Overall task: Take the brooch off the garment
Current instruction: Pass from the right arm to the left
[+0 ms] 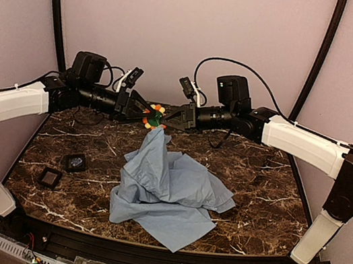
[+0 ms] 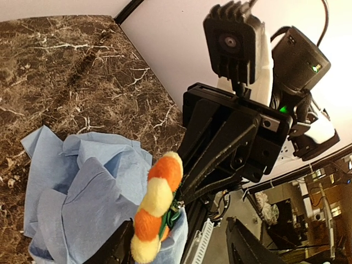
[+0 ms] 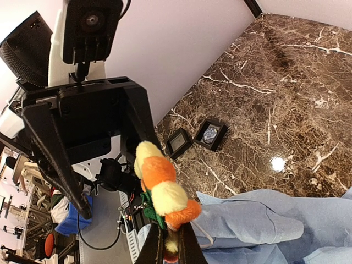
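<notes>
Held high above the table, the brooch looks light, plush and squashy, with the thin garment dangling limp from it, so the spread left tool should nip its petals while the right tool, pinching its lower edge, resists.

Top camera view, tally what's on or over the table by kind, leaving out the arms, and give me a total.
Flower brooch: 1
Blue shirt: 1
Black square pads: 2
Total: 4
</notes>
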